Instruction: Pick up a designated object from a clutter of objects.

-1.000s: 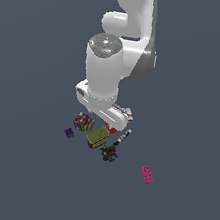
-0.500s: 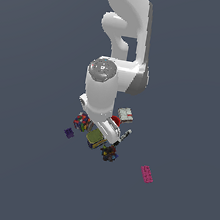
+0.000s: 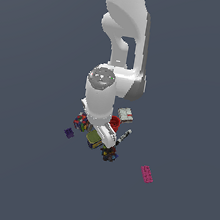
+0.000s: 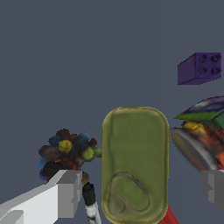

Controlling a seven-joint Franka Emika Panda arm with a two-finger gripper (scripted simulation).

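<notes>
The hand (image 4: 138, 188) hangs spread wide with nothing in its grip, one finger (image 4: 70, 192) on either side of the olive-topped can (image 4: 134, 164), which sits on the grey floor (image 4: 65, 65) directly beneath it and untouched. Crowding the can are the dark toy (image 4: 65, 151), the marker (image 4: 90, 203), the multicoloured cube (image 4: 205, 116), the purple block (image 4: 200, 68) and the red cup (image 3: 115, 121); the white booklet-like box (image 3: 125, 114) and pink brick (image 3: 147, 174) lie further out. The approach looks done, while descent, closing and lifting appear left.
</notes>
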